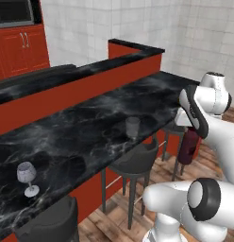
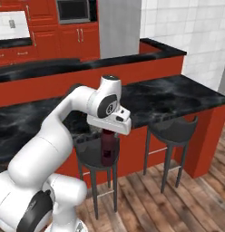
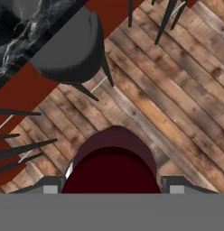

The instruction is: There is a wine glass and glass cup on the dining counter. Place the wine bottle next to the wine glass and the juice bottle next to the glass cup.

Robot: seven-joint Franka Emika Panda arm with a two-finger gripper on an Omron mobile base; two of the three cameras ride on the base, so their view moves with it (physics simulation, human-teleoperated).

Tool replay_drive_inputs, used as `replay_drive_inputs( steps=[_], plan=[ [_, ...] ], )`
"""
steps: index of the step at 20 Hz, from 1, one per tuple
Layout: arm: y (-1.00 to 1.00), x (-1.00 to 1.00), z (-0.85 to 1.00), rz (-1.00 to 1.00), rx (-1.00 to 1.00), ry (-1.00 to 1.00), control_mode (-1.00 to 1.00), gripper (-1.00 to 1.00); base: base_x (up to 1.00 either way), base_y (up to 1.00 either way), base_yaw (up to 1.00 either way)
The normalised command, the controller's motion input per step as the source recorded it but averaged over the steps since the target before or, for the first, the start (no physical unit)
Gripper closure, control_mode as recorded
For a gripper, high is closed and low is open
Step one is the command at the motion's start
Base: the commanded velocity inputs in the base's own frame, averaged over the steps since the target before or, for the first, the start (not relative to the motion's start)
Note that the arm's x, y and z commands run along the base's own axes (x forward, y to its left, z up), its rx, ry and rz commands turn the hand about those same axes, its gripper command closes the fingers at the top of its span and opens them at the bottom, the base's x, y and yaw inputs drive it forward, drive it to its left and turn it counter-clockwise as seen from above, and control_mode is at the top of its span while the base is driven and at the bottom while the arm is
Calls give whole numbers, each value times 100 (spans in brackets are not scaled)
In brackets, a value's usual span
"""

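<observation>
Gripped between the two fingers of the gripper [image 3: 113, 187] is one juice bottle [image 3: 113, 167], the dark maroon body of which is seen from above at the bottom centre of the hand view, its lower part cut off by the frame edge. In the right base view the gripper [image 2: 109, 131] is found at centre frame with the juice bottle [image 2: 109, 149] hung upright beneath it, off the counter and in front of a stool [image 2: 94, 156]; the neck is hidden by the hand. In the left base view the juice bottle [image 1: 188, 146] is seen at right of centre, partly covered by the arm. One glass cup [image 1: 132, 126] is stood on the dining counter [image 1: 81, 123] near its front edge at the middle of that view, and one wine glass [image 1: 27, 177] is stood upright at lower left, well apart from the cup. In the left base view three stools are counted along the counter, one below the cup [image 1: 135, 163], one cut off at the bottom left [image 1: 50, 222], and one largely hidden behind the arm. Two stools are counted in the right base view, the second [image 2: 172, 131] at right of centre. A blurred grey shape at the upper left of the hand view cannot be made out with certainty.
</observation>
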Motion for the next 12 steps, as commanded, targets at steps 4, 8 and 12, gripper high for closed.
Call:
replay_drive_inputs(
  steps=[4, 8, 12],
  plan=[
    [0, 0, 0, 0, 0, 0, 100, 100, 44, -6, 36],
    [0, 0, 0, 0, 0, 0, 100, 100, 32, -1, 9],
    [0, 0, 0, 0, 0, 0, 100, 100, 34, -3, 2]
  ],
)
